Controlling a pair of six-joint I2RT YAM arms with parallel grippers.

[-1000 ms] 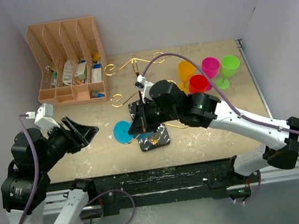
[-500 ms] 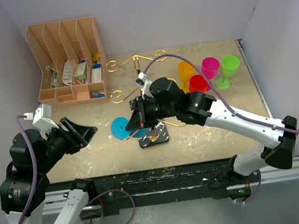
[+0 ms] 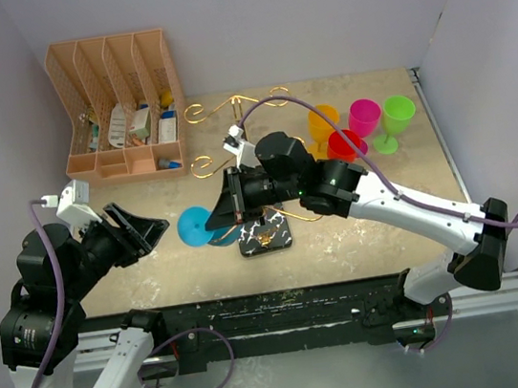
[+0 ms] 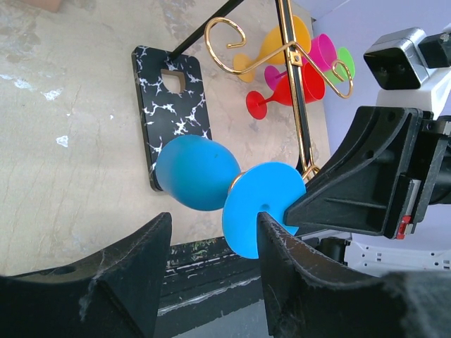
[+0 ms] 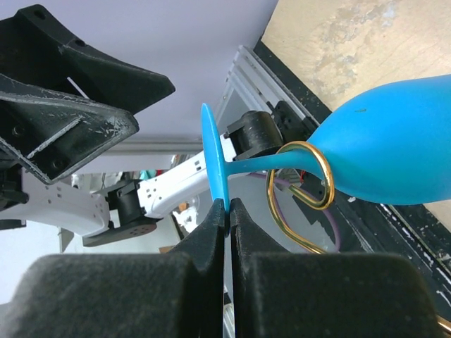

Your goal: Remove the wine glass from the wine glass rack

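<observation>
Soft, even light from above leaves only faint shadows on the table (image 3: pixel 343 240), the overhead view is sharp edge to edge, and at six o'clock in the wrist views the close left tool (image 4: pixel 215 225) and right tool (image 5: pixel 227 208) look slightly soft and dark.

blue plastic wine glass (image 4: pixel 197 172): smooth, satin, soft sheen. thin gold wire wine glass rack (image 4: pixel 291 55): polished metal, glossy. Its black white-veined marble-look rectangular base (image 4: pixel 165 91): smooth, slight gloss. beige table top (image 4: pixel 63 141): mottled, stone-like, matt. left gripper (image 4: pixel 213 222) fingers (image 4: pixel 127 274): black matt plastic, scuffed whitish at edges. right gripper (image 5: pixel 225 205) pads (image 5: pixel 127 296): black, grainy, matt.
</observation>
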